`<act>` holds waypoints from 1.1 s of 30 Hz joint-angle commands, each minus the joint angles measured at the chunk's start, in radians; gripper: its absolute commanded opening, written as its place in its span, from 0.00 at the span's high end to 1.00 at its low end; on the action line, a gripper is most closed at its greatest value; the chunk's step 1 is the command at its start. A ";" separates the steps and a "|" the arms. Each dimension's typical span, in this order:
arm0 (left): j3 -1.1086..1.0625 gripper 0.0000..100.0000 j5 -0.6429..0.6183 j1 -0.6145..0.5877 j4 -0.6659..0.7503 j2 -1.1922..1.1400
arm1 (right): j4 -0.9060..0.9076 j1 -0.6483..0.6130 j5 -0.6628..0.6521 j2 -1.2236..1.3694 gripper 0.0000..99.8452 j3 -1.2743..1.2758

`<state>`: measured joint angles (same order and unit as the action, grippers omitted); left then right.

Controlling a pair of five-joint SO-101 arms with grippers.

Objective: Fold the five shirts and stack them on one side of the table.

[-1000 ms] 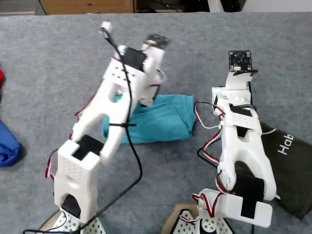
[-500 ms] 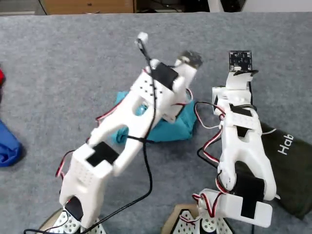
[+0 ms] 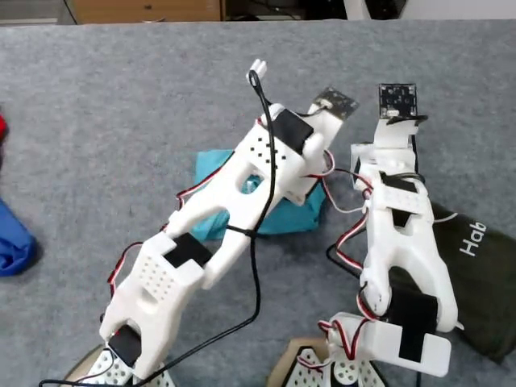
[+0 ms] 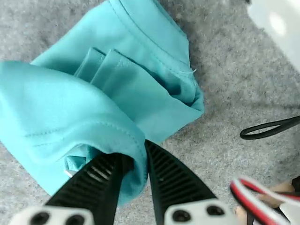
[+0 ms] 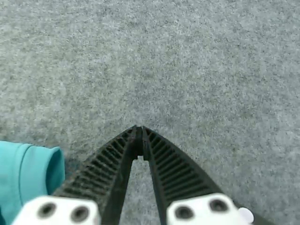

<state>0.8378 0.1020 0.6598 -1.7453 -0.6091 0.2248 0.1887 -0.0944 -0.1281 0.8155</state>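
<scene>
A teal shirt lies partly folded in the middle of the grey table, mostly under my left arm in the high view. In the left wrist view my left gripper is shut on a folded edge of the teal shirt, holding that layer over the rest. My right gripper is shut with nothing in it, over bare carpet, and a teal corner shows beside it. My right arm stands to the right of the shirt.
A dark green cloth bag lies at the right edge beside the right arm. A blue shirt and a bit of red cloth lie at the left edge. Grey carpet covers the table.
My left arm has swung to the right, dragging the held teal layer over the shirt, which is now more bunched and narrower. The right arm has not moved.
</scene>
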 commanded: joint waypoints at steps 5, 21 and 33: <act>0.048 0.98 -0.006 0.006 0.011 -0.025 | -0.025 0.021 0.026 -0.054 1.00 -0.022; 0.178 0.78 -0.203 -0.176 -0.011 -0.027 | -0.017 0.045 0.028 -0.061 1.00 -0.027; 0.239 0.98 -0.195 -0.635 -0.014 0.088 | 0.448 -0.142 -0.163 -0.171 1.00 -0.311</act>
<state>1.0925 -0.0959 0.1105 -1.7484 -0.6276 0.5117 0.1304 -0.2033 -0.2263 0.6590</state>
